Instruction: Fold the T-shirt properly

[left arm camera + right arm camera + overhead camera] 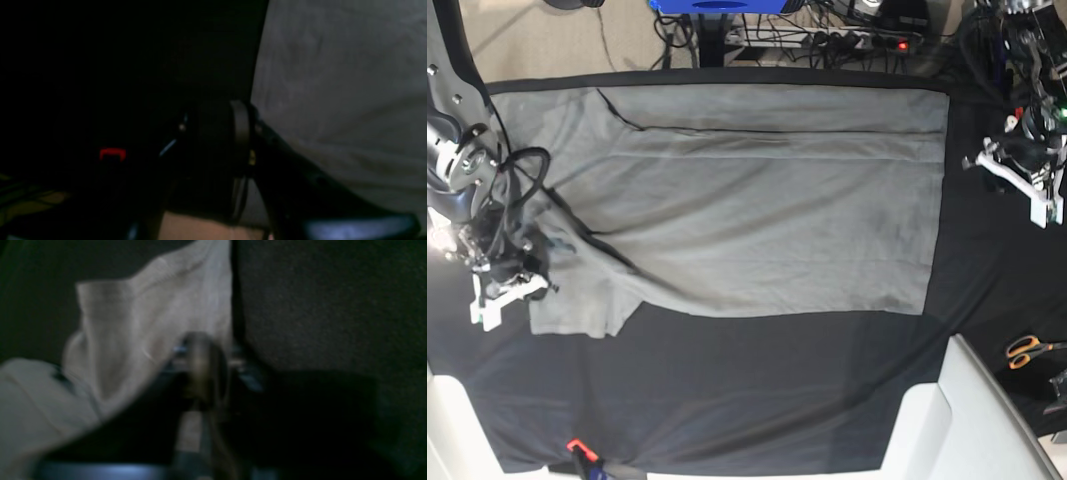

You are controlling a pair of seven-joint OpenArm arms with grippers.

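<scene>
The light grey T-shirt point(757, 200) lies spread flat on the large black cloth point(757, 400). One sleeve point(577, 310) points toward the front left. My right gripper point(502, 298) sits low, just left of that sleeve. In the right wrist view, blurred sleeve cloth point(133, 333) rises close beside its dark fingers point(203, 366). I cannot tell whether the jaws hold it. My left gripper point(1017, 185) is over the black cloth, a little beyond the shirt's right edge. In the left wrist view, the shirt point(340, 83) fills the right side beside the fingers point(240, 133).
Orange-handled scissors point(1030, 349) lie at the right edge. White panels point(967, 410) border the front right corner. A red clip point(577, 447) sits at the front left of the black cloth. Cables and a power strip point(867, 40) lie behind the table.
</scene>
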